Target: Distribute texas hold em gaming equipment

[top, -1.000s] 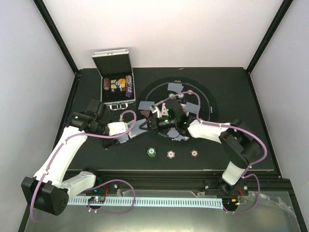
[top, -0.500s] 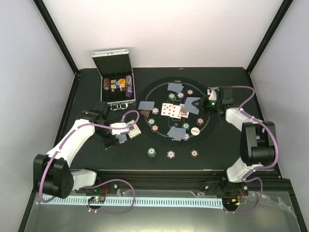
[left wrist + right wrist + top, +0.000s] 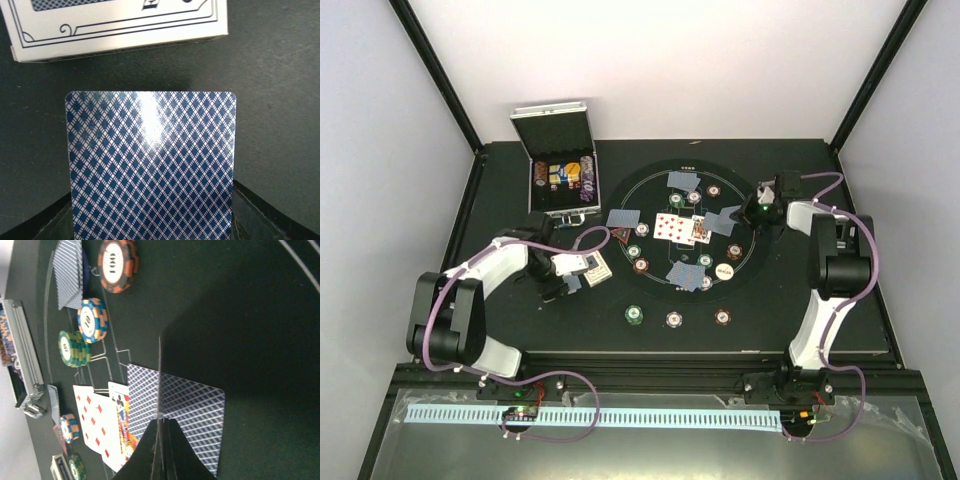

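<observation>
The left arm is folded tight by the bench's [image 3: 520, 320] left edge. Its forearm runs inward and its claw [image 3: 574, 272] sits low, just left of the white card box [image 3: 597, 268]. That claw is clamped on one blue-lattice card [image 3: 150, 165], held face down.

The right arm stands doubled over at the right edge. Its claw [image 3: 160, 427] is over the right rim of the round mat [image 3: 655, 195], pinched narrow on one card held edge-on [image 3: 159, 380].

Face-down cards lie at four spots on the mat. At least three face-up cards [image 3: 678, 228] are at its centre.

Three single chips sit in a row toward the near edge: green [image 3: 634, 315], white [image 3: 674, 319] and brown-red [image 3: 722, 317]. One red triangle token [image 3: 619, 236] lies at the mat's left rim. One open silver case [image 3: 560, 170] stands at the far left.
</observation>
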